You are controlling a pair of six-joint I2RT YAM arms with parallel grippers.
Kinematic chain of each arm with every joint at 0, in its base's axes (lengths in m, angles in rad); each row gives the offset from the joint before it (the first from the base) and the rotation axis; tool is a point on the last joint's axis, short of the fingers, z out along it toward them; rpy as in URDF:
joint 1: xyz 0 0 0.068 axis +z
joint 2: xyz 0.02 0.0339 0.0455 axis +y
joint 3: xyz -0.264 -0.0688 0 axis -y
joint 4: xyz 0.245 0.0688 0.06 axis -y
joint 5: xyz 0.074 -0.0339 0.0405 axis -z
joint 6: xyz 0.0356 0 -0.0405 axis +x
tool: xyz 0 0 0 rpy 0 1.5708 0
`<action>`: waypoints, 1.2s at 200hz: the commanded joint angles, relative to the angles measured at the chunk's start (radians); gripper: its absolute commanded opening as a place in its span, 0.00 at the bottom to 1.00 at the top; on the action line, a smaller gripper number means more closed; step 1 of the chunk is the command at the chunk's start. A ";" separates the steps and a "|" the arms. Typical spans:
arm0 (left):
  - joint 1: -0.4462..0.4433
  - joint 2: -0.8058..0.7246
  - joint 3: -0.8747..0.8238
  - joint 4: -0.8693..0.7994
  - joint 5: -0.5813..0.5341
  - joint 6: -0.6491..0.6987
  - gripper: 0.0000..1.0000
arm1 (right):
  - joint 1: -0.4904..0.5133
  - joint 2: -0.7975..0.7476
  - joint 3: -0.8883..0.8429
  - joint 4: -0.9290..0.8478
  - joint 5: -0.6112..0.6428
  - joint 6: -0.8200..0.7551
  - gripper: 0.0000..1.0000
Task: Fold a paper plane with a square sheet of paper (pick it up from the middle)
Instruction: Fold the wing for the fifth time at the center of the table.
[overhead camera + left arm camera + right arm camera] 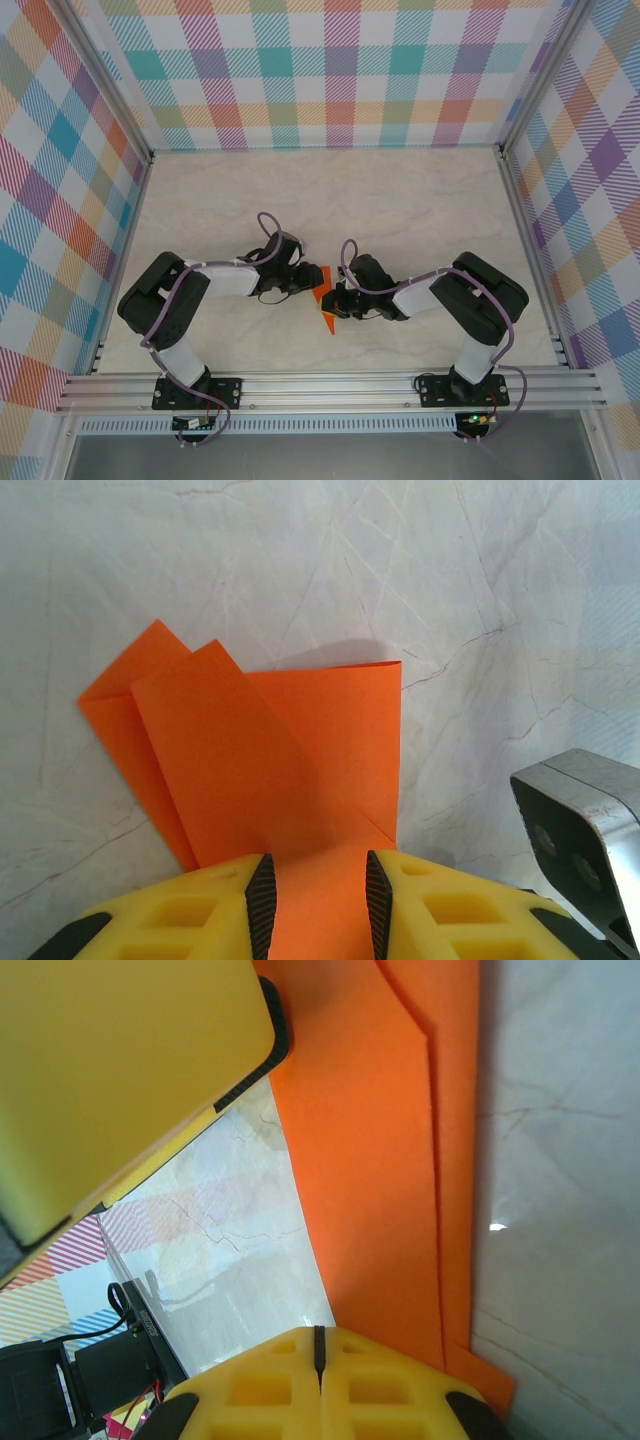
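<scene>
On table (400, 200): left jaws part-open astride orange paper (300, 770); right jaws shut alongside.

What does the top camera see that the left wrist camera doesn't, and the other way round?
Top camera: the left arm and right arm whole, plus the checkered walls. Left wrist camera: up close, overlapping folded flaps of the square sheet of paper, lying between the left jaws, which stand apart. Both: that orange paper on the pale marbled table.
</scene>
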 commanded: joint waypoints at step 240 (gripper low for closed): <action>0.168 -0.096 0.171 -0.163 0.075 0.126 0.35 | 0.015 0.078 0.008 -0.312 -0.009 -0.123 0.00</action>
